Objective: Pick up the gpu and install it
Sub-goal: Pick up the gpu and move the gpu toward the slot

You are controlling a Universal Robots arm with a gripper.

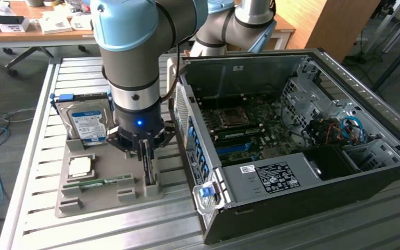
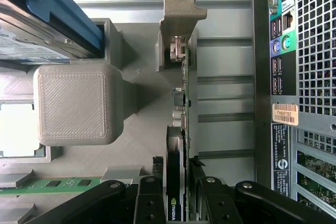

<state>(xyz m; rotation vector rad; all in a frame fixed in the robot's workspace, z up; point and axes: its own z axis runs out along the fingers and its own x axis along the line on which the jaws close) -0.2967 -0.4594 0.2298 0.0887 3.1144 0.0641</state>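
Note:
The gpu (image 1: 149, 169) stands on edge in a slot of the grey holder (image 1: 68, 205), on the side nearest the computer case. In the wrist view the gpu (image 2: 175, 166) is a thin dark card seen edge-on, with its pale metal bracket toward the holder's notched post (image 2: 181, 9). My gripper (image 1: 146, 150) points straight down over it. The black fingers (image 2: 149, 200) of my gripper (image 2: 178, 203) sit on both sides of the card and are not yet closed on it. The card still rests in its slot.
The holder also carries a silver hard drive (image 1: 85, 122) with a blue-white label, a square processor (image 1: 82, 166) and a green memory stick (image 1: 102, 183). The open computer case (image 1: 366, 179) lies at the exterior view's right, its rear ports (image 2: 283, 35) close beside the card.

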